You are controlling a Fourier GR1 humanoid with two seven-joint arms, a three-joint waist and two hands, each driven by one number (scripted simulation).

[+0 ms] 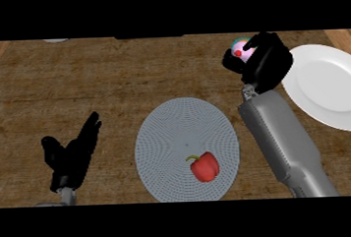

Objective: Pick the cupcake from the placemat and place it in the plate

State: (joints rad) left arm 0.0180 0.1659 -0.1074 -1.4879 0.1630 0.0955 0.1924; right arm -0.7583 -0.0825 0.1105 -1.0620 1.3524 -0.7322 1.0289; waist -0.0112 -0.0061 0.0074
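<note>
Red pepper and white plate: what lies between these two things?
In the head view, the right forearm crosses between the red pepper and the white plate. Under it are placemat and bare counter.

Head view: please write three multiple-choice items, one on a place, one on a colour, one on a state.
1. Where does the red pepper lie?
A. on the grey placemat
B. on the white plate
C. on bare counter

2. What colour is the plate?
A. blue
B. white
C. black

3. How is the right hand?
A. flat on the plate
B. resting open
C. fingers curled round the cupcake

Key: 1 A, the pepper sits on the mat's lower part; 2 B, it is plainly white; 3 C, the cupcake peeks out between the curled fingers.
</note>
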